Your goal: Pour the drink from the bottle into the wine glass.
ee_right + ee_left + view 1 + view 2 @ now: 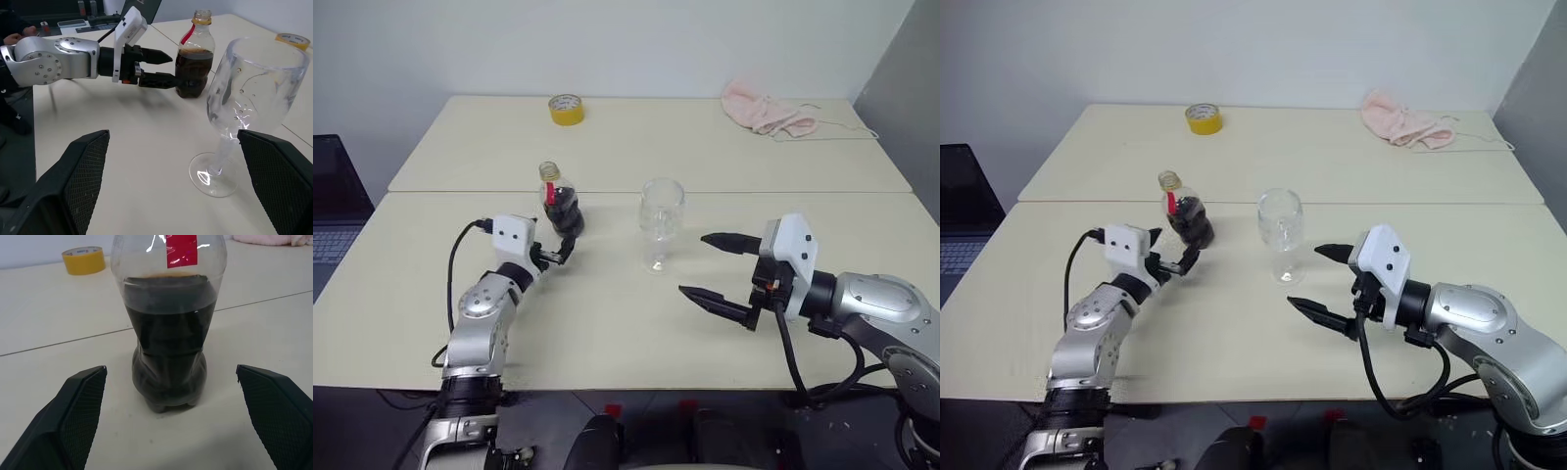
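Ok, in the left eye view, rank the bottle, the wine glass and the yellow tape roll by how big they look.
1. wine glass and bottle: look alike, no ranking.
2. yellow tape roll: smallest, though farther from the camera, so unsure.

Bright, even light falls from overhead — shadows on the counter stay soft and faint. White glints streak the bottle ahead of the left tool; the wine glass sparkles — slight blur throughout.

Bottle: the bottle stands upright on the table, half full of dark drink.
My left gripper: spread wide, level, just short of the bottle's base.
Wine glass: upright beside the bottle.
My right gripper: spread wide, pointing toward the glass, apart from it.
Far table: yellow tape roll, pink cloth.
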